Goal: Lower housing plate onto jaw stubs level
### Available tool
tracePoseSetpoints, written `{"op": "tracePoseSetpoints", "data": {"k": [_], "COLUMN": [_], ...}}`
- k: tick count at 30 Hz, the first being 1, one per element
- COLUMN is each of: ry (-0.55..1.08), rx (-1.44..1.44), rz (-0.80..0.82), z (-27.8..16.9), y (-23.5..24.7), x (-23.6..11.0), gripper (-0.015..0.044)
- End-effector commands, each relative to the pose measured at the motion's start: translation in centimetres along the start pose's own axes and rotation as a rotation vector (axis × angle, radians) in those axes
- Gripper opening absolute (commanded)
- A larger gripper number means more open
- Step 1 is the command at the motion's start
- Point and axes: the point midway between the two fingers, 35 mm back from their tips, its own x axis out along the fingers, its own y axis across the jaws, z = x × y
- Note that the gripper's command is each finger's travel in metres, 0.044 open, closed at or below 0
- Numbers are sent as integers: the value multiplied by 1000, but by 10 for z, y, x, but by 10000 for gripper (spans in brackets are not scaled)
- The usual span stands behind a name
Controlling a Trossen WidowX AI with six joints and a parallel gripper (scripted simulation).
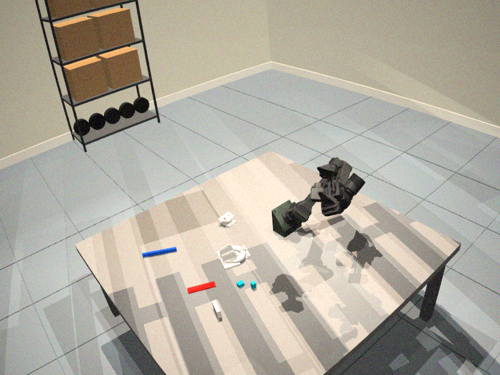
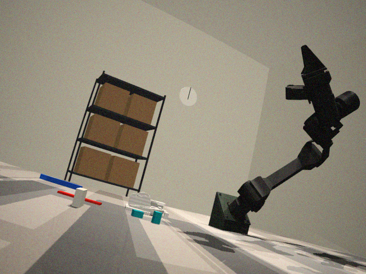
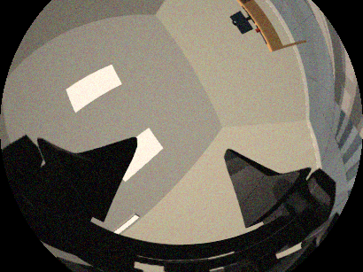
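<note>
A white base with curved white jaw parts [image 1: 233,256] [image 2: 139,200] lies near the middle of the table. A smaller white part with dark holes [image 1: 226,218], seemingly the housing plate, lies apart from it, farther back in the top view. Whether it is level cannot be told. How the jaws sit on their pins is too small to tell. My gripper [image 3: 182,148] [image 2: 305,50] is open and empty, raised high and well away from the white parts. Its fingers point upward in the exterior view, and the wrist view shows only walls and ceiling between them.
Two teal blocks [image 1: 240,283] [image 1: 253,284] [image 2: 137,213] [image 2: 156,217] lie close to the base. A red bar [image 1: 201,287] [image 2: 93,201], a blue bar [image 1: 159,252] [image 2: 59,181] and an upright white block [image 1: 216,309] [image 2: 79,197] are farther off. A shelf rack [image 1: 151,95] stands beyond the table.
</note>
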Motion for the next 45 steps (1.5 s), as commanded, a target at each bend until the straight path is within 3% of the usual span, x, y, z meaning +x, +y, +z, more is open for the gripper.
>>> {"op": "tracePoseSetpoints", "data": {"k": [1,24,45], "ry": [8,-85,-256], "rx": [-79,-598,-1164], "rz": [-5,-88,-272], "z": [3,63,170], "y": [-9,-63,-90], "x": [7,47,90], "gripper": [440,440,440]}}
